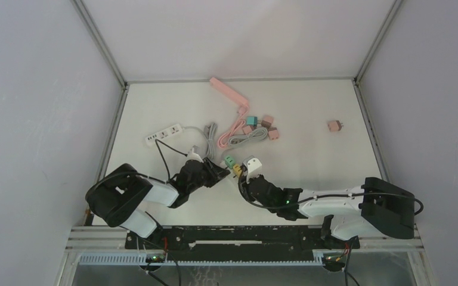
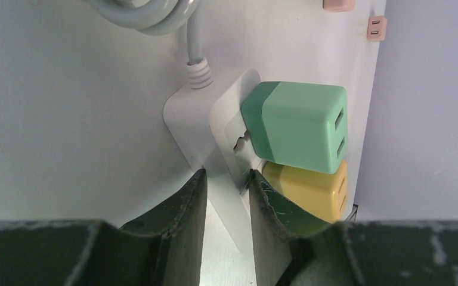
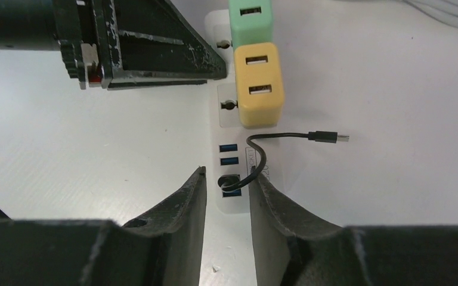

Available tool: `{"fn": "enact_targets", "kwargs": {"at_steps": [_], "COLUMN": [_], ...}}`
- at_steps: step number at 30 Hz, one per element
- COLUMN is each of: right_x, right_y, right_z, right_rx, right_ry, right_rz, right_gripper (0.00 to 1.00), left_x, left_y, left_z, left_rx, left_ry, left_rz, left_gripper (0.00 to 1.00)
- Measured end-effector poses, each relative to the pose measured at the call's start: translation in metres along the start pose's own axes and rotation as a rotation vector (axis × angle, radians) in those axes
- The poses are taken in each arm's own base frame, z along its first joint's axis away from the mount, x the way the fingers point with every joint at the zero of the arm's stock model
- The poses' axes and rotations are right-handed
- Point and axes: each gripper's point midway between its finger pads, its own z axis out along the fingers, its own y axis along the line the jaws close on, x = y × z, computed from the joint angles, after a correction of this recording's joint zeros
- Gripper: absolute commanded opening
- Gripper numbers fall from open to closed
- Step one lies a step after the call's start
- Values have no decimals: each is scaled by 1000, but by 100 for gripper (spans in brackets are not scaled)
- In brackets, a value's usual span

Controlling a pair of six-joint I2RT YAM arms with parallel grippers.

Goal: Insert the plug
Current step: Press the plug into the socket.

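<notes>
A white power strip (image 3: 229, 108) lies at the table's near middle, with a green plug (image 1: 229, 159) and a yellow plug (image 1: 237, 170) seated in it side by side. My left gripper (image 2: 228, 173) is shut on the strip's body (image 2: 185, 113) just below the green plug (image 2: 298, 125). My right gripper (image 3: 228, 171) is open over the strip's USB end. A short black cable (image 3: 286, 136) runs from a black plug (image 3: 229, 182) seated in a USB port between my right fingertips to a loose connector (image 3: 329, 137).
A second white strip (image 1: 164, 133), a pink strip (image 1: 229, 92), coiled grey and pink cables (image 1: 244, 139) and several small pink and teal plugs (image 1: 265, 124) lie farther back. One pink plug (image 1: 334, 125) sits alone at the right. Walls enclose three sides.
</notes>
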Motion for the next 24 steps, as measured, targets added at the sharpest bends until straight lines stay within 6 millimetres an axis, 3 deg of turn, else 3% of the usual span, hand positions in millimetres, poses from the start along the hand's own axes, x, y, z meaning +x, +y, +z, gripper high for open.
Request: {"fn": "enact_targets", "kwargs": {"at_steps": [10,21,24], "right_x": [15,12,12], "right_y": [-3,-3,-2], "right_z": [6,11,11], "right_rx": [17,28,33], "right_ry": [43,41,42], "right_rz": [-20,-24,-34], "right_gripper": [20,0,0], "left_x": [1,0,0], "left_y": [0,-3,-2], "left_z": [0,4,4], "left_rx": [2,1,1], "left_ry": [6,7,8], "left_rz": [0,0,0], "left_gripper": [36,36,36]}}
